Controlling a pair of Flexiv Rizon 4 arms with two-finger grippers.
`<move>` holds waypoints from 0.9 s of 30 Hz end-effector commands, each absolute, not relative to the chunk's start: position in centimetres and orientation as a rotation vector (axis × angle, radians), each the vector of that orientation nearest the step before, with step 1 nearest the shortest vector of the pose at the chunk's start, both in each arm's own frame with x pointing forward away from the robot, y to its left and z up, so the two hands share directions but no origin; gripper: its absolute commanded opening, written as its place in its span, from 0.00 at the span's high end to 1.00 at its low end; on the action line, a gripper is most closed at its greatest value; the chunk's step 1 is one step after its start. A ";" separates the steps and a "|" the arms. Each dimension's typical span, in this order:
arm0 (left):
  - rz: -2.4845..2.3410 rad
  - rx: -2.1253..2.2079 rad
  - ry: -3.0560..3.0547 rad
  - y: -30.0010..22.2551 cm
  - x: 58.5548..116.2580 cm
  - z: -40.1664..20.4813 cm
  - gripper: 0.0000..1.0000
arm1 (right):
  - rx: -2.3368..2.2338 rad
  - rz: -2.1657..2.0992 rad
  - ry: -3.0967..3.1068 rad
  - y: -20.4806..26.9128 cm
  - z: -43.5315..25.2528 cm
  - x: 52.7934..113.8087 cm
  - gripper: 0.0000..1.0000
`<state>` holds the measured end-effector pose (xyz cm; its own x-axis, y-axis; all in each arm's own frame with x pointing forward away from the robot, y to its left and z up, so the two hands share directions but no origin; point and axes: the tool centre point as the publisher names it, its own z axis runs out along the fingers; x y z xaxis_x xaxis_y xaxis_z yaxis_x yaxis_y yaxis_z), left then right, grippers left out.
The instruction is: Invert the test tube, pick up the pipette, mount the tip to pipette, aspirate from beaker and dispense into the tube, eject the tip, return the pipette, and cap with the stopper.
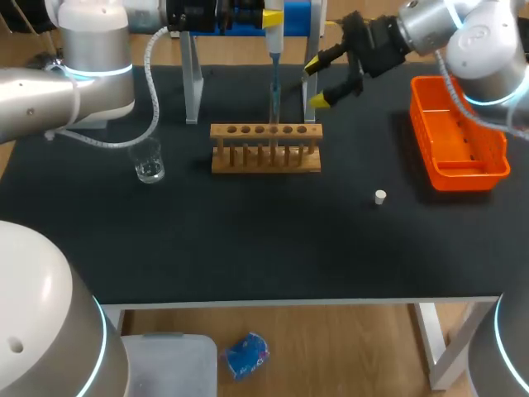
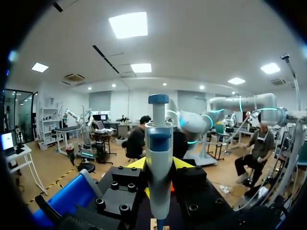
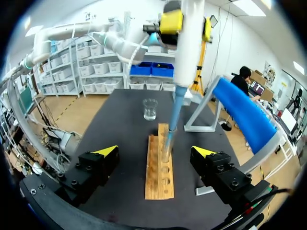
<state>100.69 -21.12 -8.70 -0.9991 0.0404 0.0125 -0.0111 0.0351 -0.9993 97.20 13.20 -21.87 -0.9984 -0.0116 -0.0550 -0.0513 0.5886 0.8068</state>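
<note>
**Two tools up, pipette over the tube**

Left tool point(image 2: 160, 166) is clenched on the pipette point(image 1: 274, 37), held upright. Its tip point(image 3: 173, 112) runs down into the tube point(image 3: 166, 143) standing in the rack point(image 3: 158, 179).

Right tool point(image 3: 156, 152) is released, fingers wide, grasping nothing. Tube and rack sit just ahead of it, between the finger lines, untouched. Beaker point(image 3: 150, 109) is farther ahead, past the rack's end. Stopper point(image 1: 379, 197) lies on the desk point(image 1: 248, 248), apart from both tools.

The step reads as dispensing; liquid level too small to tell. To do it well:
- keep the pipette plumb
- hold the tip inside the tube's mouth
- press slowly and fully
- lift straight out, so the rack isn't dragged
</note>
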 end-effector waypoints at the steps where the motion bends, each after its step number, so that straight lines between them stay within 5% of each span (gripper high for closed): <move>1: 2.155 -0.030 -2.236 -21.1 100.7 -8.6 1.00 | -0.059 1.394 2.745 11.5 -18.7 95.7 0.00; 26: 2.155 -0.030 -2.236 -21.1 100.7 -8.6 1.00 | -0.246 1.597 2.540 12.0 -4.3 95.4 0.00; 27: 2.155 -0.030 -2.236 -21.1 100.7 -8.6 1.00 | -0.239 1.613 2.527 12.2 -3.9 95.6 0.55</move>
<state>100.69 -21.12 -8.70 -0.9991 0.0404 0.0126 -0.0111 0.0352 -0.9993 94.76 11.69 -4.03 -0.9781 -0.0566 -0.2002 -0.2051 0.4251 0.8816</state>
